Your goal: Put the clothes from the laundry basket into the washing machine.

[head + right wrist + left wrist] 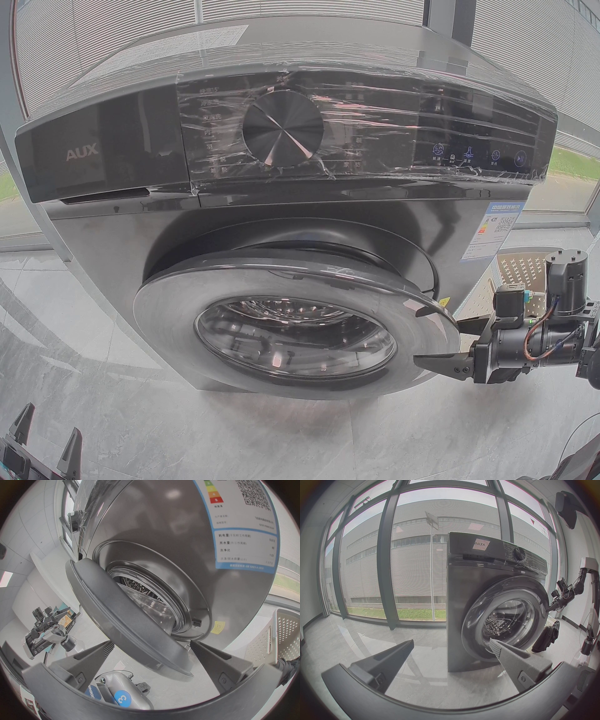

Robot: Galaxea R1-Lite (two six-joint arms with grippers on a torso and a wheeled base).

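The right claw [451, 345], open, straddles the ajar door [181, 325] of the washing machine [106, 244], seemingly to swing it wide; the left claw [47, 437] sits open, parked low.

Washing machine [106, 240] fills mid-frame, round door [181, 294] ajar. Right gripper [437, 341] at door's right edge, lower right of frame, jaws apart. Laundry basket [524, 270] behind it at right edge. Left gripper [53, 417] bottom-left corner, fingers spread.
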